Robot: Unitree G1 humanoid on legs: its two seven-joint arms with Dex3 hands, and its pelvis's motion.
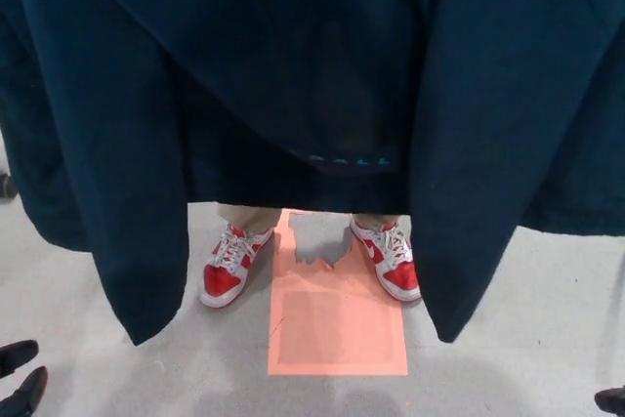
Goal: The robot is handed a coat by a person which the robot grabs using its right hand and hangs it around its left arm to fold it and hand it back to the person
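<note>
- The dark blue coat [293, 65] hung spread across the upper two thirds of the frame, its top cut off by the upper edge, so what held it up could not be seen.
- Two long panels dropped lower at the left and right, with a shorter middle part between them.
- Pale teal lettering near the middle hem was too faint to read.
- Behind the coat stood a person, hidden except for tan trouser hems [249, 216] and red and white sneakers [230, 267].
- The sneakers stood on the grey floor [508, 339], on either side of the top of a pink rectangle [337, 324].
- The left hand [23, 394] showed only as black shapes in the lower left corner; open or closed could not be told.
- The right hand [612, 400] was a black sliver at the lower right edge, its state just as unclear.
- Neither hand touched the coat.
</note>
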